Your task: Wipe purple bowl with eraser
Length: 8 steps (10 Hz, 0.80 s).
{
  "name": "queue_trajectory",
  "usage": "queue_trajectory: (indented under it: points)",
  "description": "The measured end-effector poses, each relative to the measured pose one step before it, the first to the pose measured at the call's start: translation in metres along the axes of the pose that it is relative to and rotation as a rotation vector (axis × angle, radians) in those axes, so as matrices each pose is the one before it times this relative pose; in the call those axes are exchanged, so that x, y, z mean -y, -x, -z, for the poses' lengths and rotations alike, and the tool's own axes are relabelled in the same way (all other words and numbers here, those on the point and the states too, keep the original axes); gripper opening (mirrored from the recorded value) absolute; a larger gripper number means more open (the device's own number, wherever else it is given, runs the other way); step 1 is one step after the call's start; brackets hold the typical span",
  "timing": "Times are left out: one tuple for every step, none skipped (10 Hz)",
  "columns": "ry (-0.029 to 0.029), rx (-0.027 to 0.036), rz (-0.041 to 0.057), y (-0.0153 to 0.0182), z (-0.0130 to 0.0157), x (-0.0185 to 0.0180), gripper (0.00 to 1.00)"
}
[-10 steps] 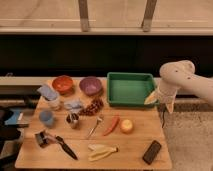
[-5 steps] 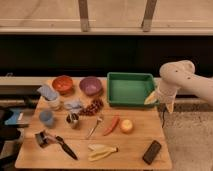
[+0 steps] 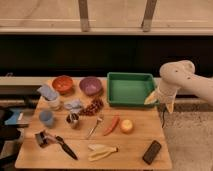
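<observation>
Hanging beside the right edge of the wooden table (image 3: 135,142), the gripper (image 3: 161,102) sits just off the front right corner of the green tray (image 3: 131,89). Its yellowish fingers (image 3: 151,99) are spread apart with nothing between them. Compared with the views from a second and half a second before, nothing appears to differ: the white arm (image 3: 182,80) holds the same bent pose and the gripper is at the same spot. The eraser (image 3: 152,151) lies at the table's front right corner, slightly tilted and well apart from the gripper. The purple bowl (image 3: 90,85) stands upright at the back of the table, between the orange bowl (image 3: 62,84) and the green tray, well apart from the eraser. The grapes (image 3: 92,106), the banana (image 3: 102,151) and the black-handled tool (image 3: 60,144) rest where they were.
</observation>
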Motion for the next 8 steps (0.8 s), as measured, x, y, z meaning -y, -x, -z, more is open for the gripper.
queue_trajectory:
  points:
    - [0.00001, 0.00001, 0.00006, 0.0, -0.00001, -0.00002, 0.8]
    - [0.0, 0.00002, -0.00002, 0.00001, 0.00002, 0.00001, 0.8]
    - [0.0, -0.00001, -0.00004, 0.0, 0.0, 0.0, 0.8]
    - [0.00012, 0.00014, -0.00007, 0.00022, 0.00013, -0.00017, 0.8]
    - [-0.00379, -0.00484, 0.00031, 0.00019, -0.00086, 0.00055, 0.8]
    - [-0.01138, -0.01722, 0.00605, -0.00254, -0.00366, 0.00137, 0.8]
    - [-0.0144, -0.02378, 0.01248, -0.00717, -0.00928, -0.00112, 0.8]
    - [-0.01536, -0.02643, 0.00693, -0.00983, -0.01353, 0.00208, 0.8]
